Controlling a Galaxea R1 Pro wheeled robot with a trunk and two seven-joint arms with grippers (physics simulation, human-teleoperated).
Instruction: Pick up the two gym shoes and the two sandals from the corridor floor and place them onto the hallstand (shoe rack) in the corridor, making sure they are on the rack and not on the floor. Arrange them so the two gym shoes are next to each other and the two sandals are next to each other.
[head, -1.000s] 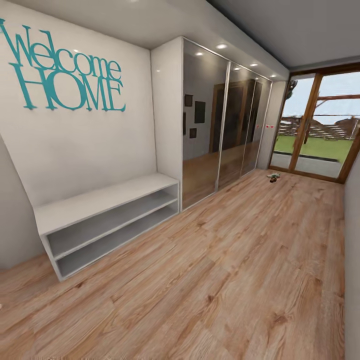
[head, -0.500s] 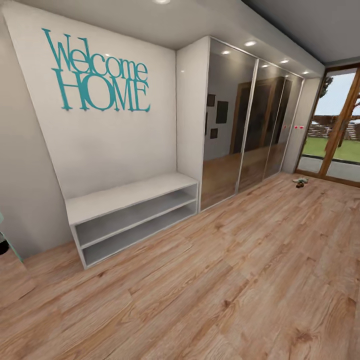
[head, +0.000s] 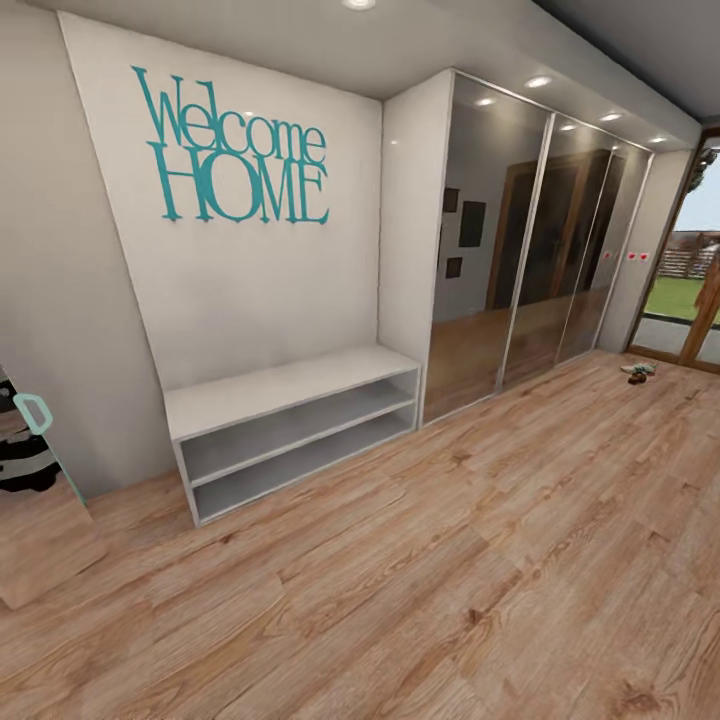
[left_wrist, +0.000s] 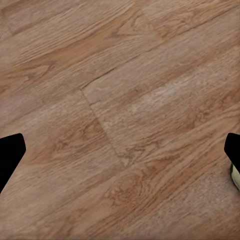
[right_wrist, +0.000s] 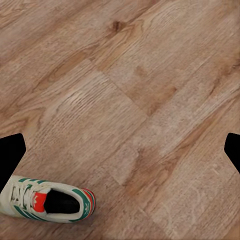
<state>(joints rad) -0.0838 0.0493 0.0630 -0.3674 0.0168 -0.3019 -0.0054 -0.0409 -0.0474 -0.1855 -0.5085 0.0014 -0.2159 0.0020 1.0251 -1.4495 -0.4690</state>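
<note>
The hallstand, a low light-grey bench with two open shelves, stands against the wall under the "Welcome HOME" lettering, and nothing lies on it. In the right wrist view one cream gym shoe with green stripes and a red-orange tongue label lies on the corridor floor. My right gripper hangs open above the planks, apart from that shoe. My left gripper is open over bare planks, with a pale scrap at the picture's edge by one finger. Far down the corridor lie small shoes, too small to tell apart.
Mirrored wardrobe doors run along the wall beyond the hallstand. A glass door closes the far end. A teal-edged panel juts in at the left edge of the head view.
The head camera has turned left, so the hallstand and the lettering sit further right in the picture. The things themselves have not moved.
</note>
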